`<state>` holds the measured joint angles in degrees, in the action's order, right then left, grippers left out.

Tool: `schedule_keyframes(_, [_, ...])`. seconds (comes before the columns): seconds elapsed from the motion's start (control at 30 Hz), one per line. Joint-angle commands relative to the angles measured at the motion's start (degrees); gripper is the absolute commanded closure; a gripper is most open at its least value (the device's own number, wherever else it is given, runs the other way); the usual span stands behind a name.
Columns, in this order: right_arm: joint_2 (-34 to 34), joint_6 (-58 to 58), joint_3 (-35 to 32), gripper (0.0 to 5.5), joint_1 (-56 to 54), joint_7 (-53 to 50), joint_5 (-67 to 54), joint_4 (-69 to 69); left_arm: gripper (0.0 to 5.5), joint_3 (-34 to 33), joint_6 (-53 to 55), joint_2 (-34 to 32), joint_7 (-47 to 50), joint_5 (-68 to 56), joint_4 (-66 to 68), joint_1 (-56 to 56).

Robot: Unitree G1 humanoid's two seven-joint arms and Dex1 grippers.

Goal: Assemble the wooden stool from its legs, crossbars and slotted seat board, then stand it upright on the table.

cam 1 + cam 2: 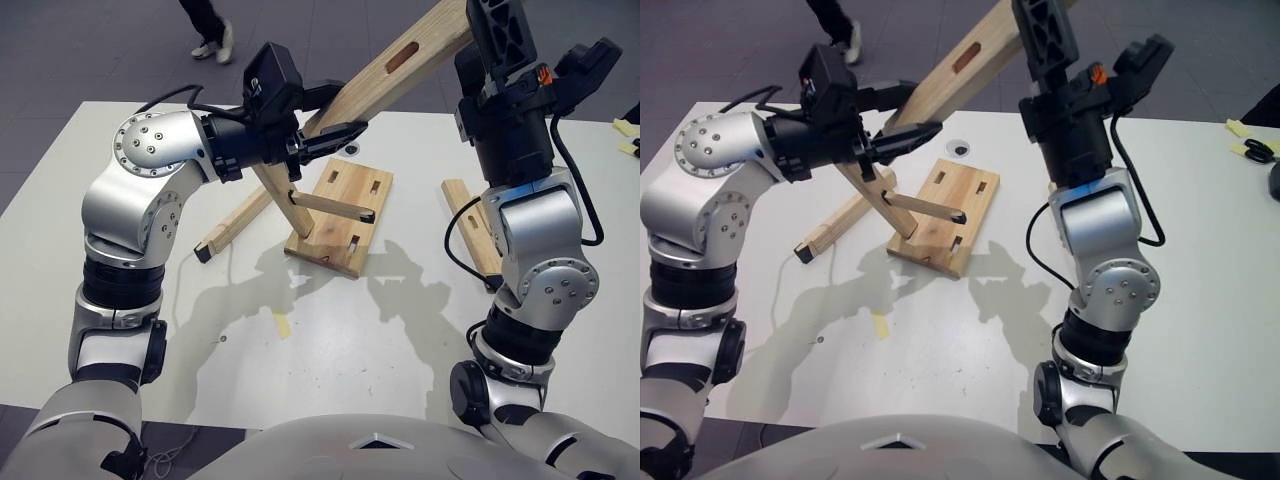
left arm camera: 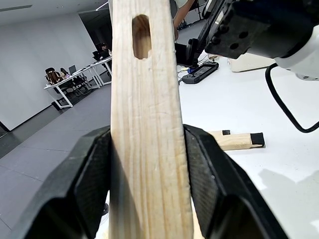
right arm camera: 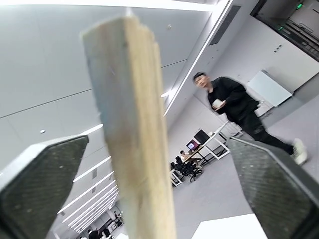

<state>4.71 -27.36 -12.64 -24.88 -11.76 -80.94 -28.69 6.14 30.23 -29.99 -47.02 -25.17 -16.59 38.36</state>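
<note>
My left gripper (image 1: 340, 112) is shut on a long wooden leg (image 1: 400, 62) with an oval slot, which slants up to the right above the table. In the left wrist view both fingers (image 2: 84, 184) press against the sides of the leg (image 2: 149, 124). My right gripper (image 1: 492, 28) is at the leg's raised end. In the right wrist view its pads (image 3: 45, 184) stand wide apart, clear of the leg tip (image 3: 134, 124). The slotted seat board (image 1: 340, 185) lies flat below. A tilted leg (image 1: 283, 200) rises from its near corner with a crossbar (image 1: 335, 207) sticking out.
Another leg (image 1: 235, 222) with a black foot cap lies on the white table (image 1: 330, 340) left of the board. A further leg (image 1: 468, 225) lies on the right, behind my right arm. A yellow tape scrap (image 1: 283, 325) and a round table hole (image 1: 350, 148) are nearby.
</note>
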Motion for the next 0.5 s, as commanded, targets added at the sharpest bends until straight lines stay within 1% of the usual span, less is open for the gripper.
schedule_keyframes(0.03, [-1.0,1.9,-0.8,1.12,-0.5,-4.5,-1.6,-0.2,3.44,0.9,-1.9,-0.6,-0.3,2.0,-0.6,-0.4])
schedule_keyframes(0.2, [-0.8,2.8,-0.6,1.98,0.9,-6.1,-2.3,-1.0,3.44,0.7,-4.8,-0.4,-0.9,3.5,-1.0,-0.7])
schedule_keyframes(0.5, [-0.8,3.7,0.5,3.42,2.2,-4.8,-1.7,-0.8,3.44,1.3,-7.5,-0.8,-1.8,5.8,0.3,-1.3])
